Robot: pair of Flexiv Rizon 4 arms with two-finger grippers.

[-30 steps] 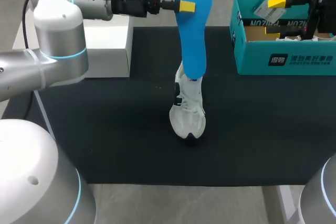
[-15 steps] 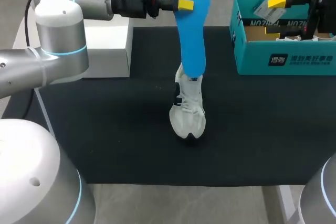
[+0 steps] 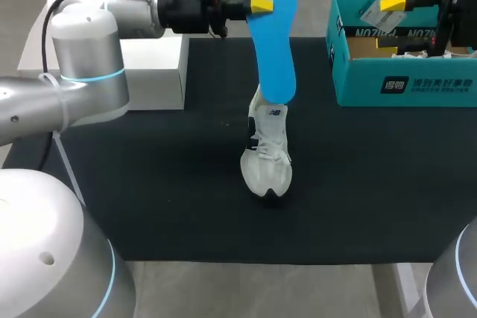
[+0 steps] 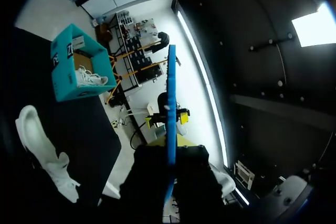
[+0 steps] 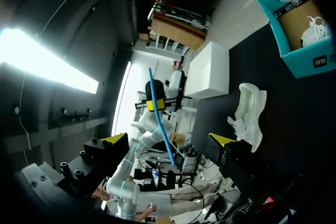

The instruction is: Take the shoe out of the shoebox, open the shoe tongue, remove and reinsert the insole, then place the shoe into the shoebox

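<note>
The white shoe lies on the black mat with its toe toward the robot. Directly above its heel opening, the left gripper is clamped on the blue insole. It pinches the insole near the upper end, so the rest hangs straight down over the opening. That hold probably keeps the insole lined up for sliding back in. The left wrist view shows the insole edge-on between the fingers, and it appears clear of the shoe. To the right of the shoe and farther back stands the teal shoebox. The right gripper hovers over it with fingers spread wide and holding nothing, likely parked out of the way. A white block sits to the left of the shoe
</note>
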